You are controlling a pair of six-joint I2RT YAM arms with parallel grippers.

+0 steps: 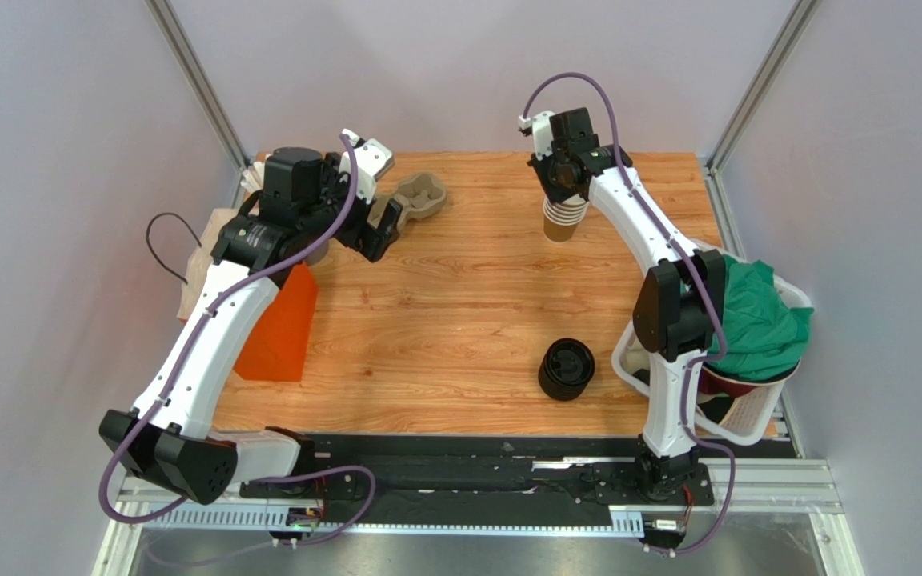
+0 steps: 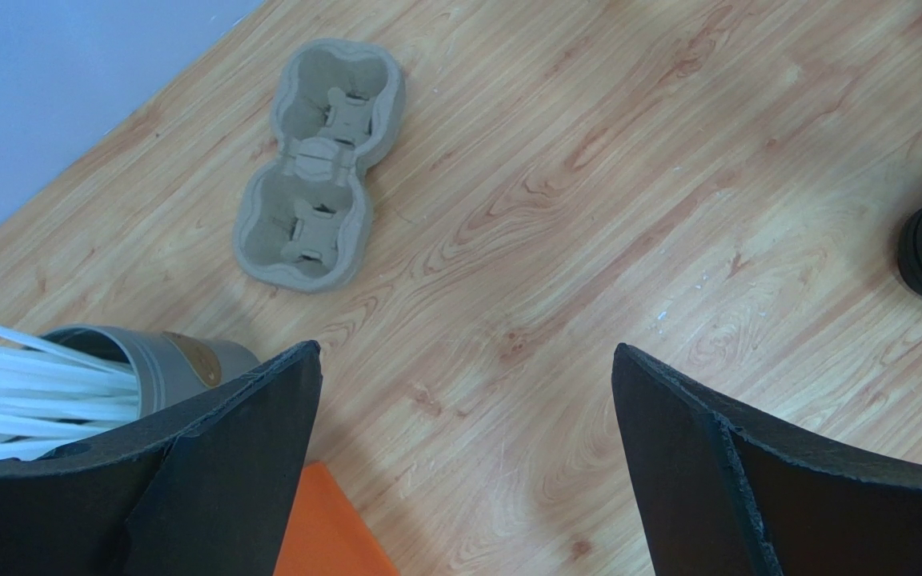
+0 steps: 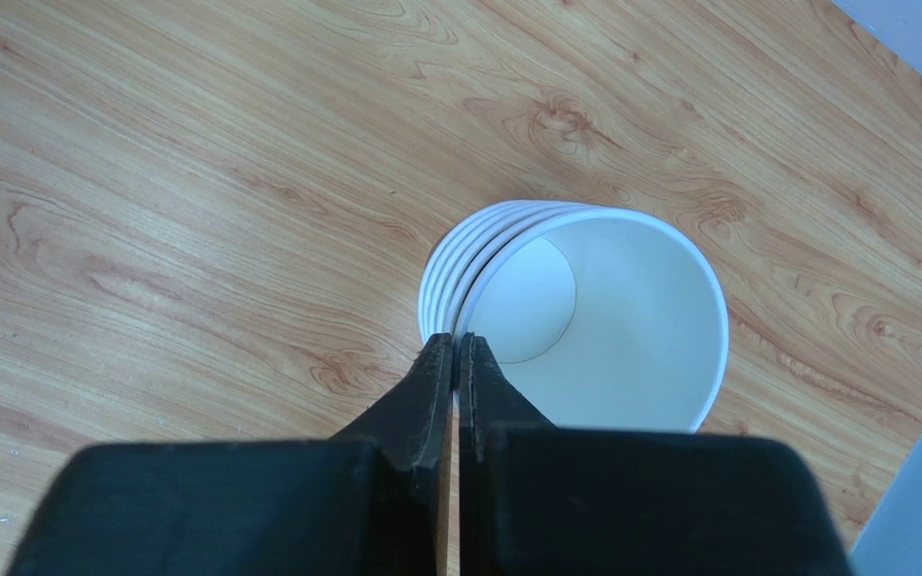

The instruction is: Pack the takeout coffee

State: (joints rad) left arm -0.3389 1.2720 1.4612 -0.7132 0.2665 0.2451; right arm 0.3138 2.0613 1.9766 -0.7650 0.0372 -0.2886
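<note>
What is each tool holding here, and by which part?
Right tool pinches the topmost brown paper cup of the stack by its rim; left tool is open, holding nothing.

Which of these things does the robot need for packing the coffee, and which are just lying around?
For the job, probably:
top cup, pinched by the right tool
cup stack
black lids
cup carrier
orange bag

Just lying about, probably:
green cloth
pot of white straws
</note>
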